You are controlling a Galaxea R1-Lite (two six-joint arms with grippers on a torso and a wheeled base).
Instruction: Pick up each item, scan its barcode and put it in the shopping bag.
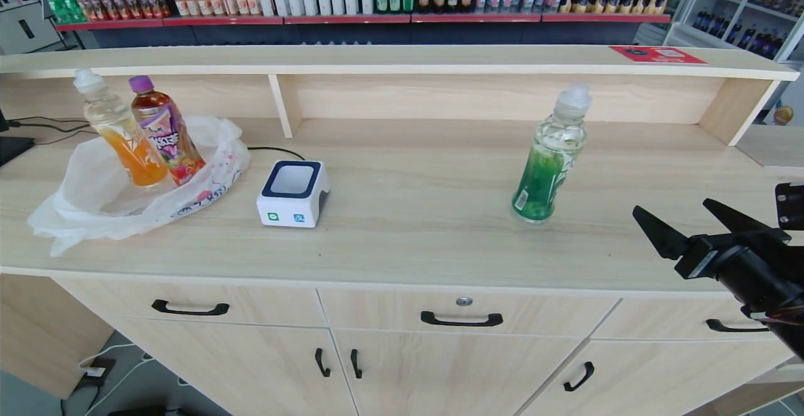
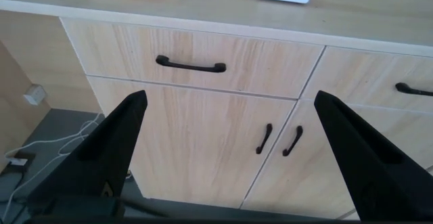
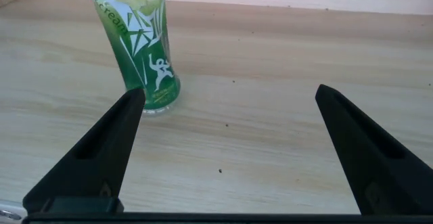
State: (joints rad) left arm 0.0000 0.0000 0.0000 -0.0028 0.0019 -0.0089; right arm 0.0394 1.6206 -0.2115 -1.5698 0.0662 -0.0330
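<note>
**Green bottle** (image 1: 549,158): one, upright, toward the right end of the counter (image 1: 408,240), midway between front edge and back. By its position it is not yet scanned or bagged.

**Right jaws:** apart, empty, near the front right corner and pointed to the right of that bottle, not yet lined up for a grasp.

**Scanner** (image 1: 293,193): left of centre, window up, handy between bottle and bag.

**Shopping bag** (image 1: 94,202): left end, mouth open, holding an orange bottle (image 1: 125,139) and a purple-capped bottle (image 1: 166,130), both standing.

**Left jaws:** apart, empty, below the front edge facing the drawers (image 2: 193,55), seemingly parked.
</note>
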